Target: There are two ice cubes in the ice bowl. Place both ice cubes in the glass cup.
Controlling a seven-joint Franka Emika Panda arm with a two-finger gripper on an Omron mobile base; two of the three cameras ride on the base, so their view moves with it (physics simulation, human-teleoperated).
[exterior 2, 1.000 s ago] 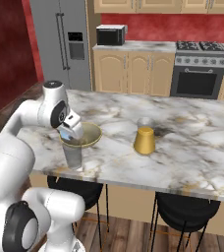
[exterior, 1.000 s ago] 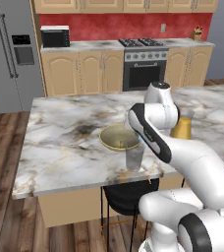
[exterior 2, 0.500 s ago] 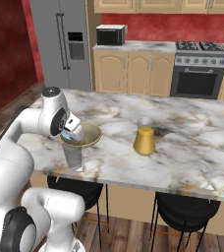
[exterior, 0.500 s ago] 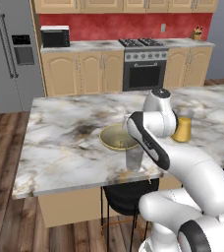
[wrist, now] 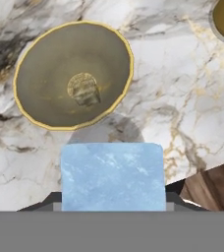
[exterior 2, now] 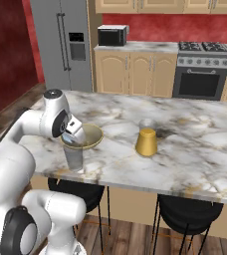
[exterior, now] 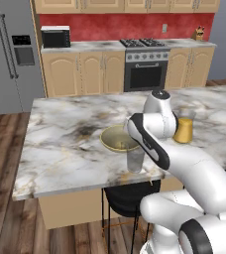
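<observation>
Ice cube (wrist: 112, 174) held by jaws over glass cup (exterior: 135, 159) (bowl (wrist: 35, 106) beside).

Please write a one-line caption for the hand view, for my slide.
Gripper holding an ice cube above the glass cup, beside the ice bowl on the marble counter.

A white-and-grey marbled counter (exterior: 65, 149) forms an island over a dark plank floor (exterior: 6, 144), with black stools (exterior 2: 185, 214) tucked under its near edge. Along the far wall, beyond the tool, light wooden cabinets (exterior: 80, 74) carry a grey worktop, backed by a red splashback (exterior: 115, 25). A steel oven (exterior: 145, 69) sits among them, a microwave (exterior: 55, 36) on the worktop, and a grey fridge (exterior: 11, 54) stands at the left end.
</observation>
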